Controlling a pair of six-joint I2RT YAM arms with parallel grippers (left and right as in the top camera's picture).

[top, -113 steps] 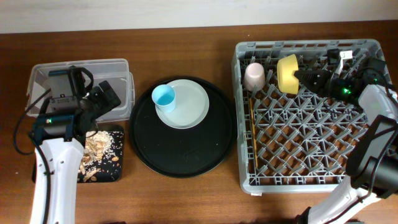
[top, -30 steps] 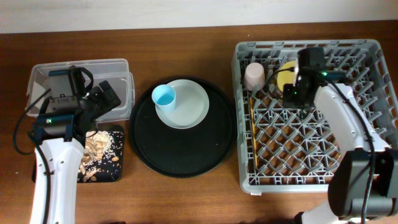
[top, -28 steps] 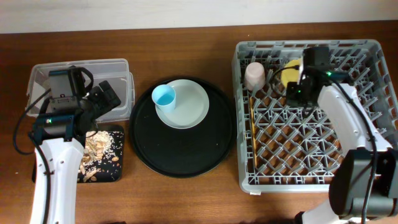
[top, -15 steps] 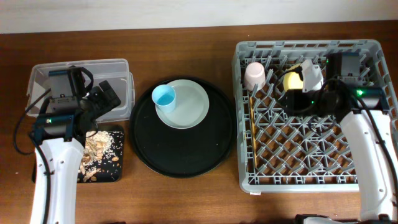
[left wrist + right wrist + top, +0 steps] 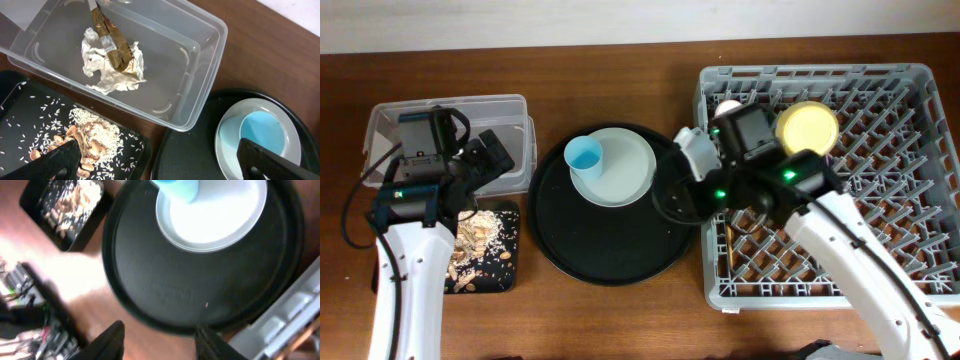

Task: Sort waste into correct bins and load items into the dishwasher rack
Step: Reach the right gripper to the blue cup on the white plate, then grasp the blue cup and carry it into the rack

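Note:
The light blue cup (image 5: pixel 584 155) stands on the round pale plate (image 5: pixel 625 170) on the big round black tray (image 5: pixel 610 245). My right gripper (image 5: pixel 672 198) is open and empty, hovering over that tray's right edge; its wrist view shows the cup (image 5: pixel 175 187), the plate (image 5: pixel 215 215) and open fingers (image 5: pixel 161 342). The yellow bowl (image 5: pixel 807 127) sits at the back of the grey dishwasher rack (image 5: pixel 910 200). The pink cup (image 5: pixel 728 106) is mostly hidden by the arm. The chopsticks (image 5: pixel 728 245) lie in the rack. My left gripper (image 5: pixel 488 160) is open (image 5: pixel 160 167) over the bins.
The clear tub (image 5: pixel 200 65) holds the white tissue (image 5: pixel 107 75) and the gold-brown wrapper (image 5: pixel 115 47). The flat black tray (image 5: pixel 30 115) holds the beige food scraps (image 5: pixel 90 140). The rack's corner (image 5: pixel 292 312) is just right of my right gripper.
My right arm has left the yellow bowl at the back of the rack and swung left and forward to the round tray's right edge. The left arm has not moved.

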